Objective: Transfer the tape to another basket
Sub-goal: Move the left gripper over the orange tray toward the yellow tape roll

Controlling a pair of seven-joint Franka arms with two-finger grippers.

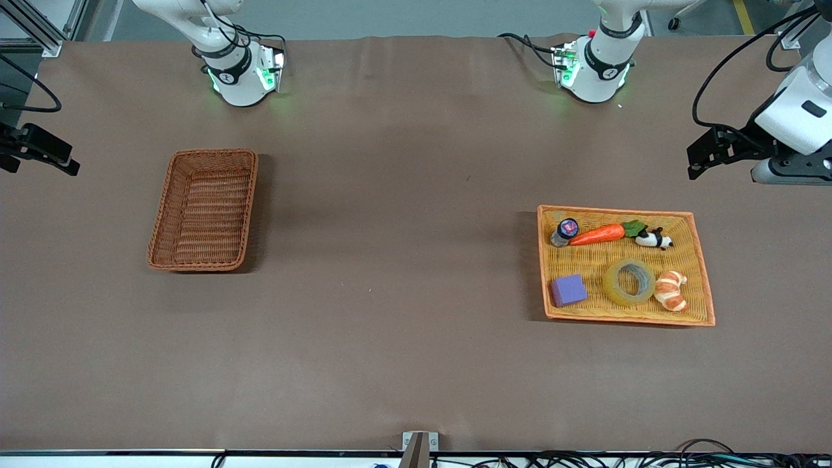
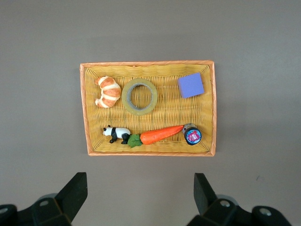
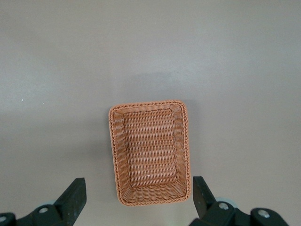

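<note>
The tape (image 1: 610, 283), a translucent yellowish ring, lies flat in the orange-yellow woven tray (image 1: 617, 210) toward the left arm's end of the table. It sits between a purple cube (image 1: 569, 290) and a croissant (image 1: 671, 290). The reddish-brown wicker basket (image 1: 205, 221) stands empty toward the right arm's end. My left gripper (image 1: 705, 156) hangs open high in the air by the tray's end of the table. In the left wrist view the left gripper (image 2: 140, 188) is apart from the tape (image 2: 125, 97). My right gripper (image 1: 39, 156) waits open; in its wrist view the right gripper (image 3: 139, 190) is above the basket (image 3: 149, 150).
The tray also holds a toy carrot (image 1: 598, 234), a small panda figure (image 1: 654, 240) and a little bottle with a purple cap (image 1: 565, 231), all farther from the front camera than the tape. Bare brown tabletop (image 1: 390, 247) stretches between basket and tray.
</note>
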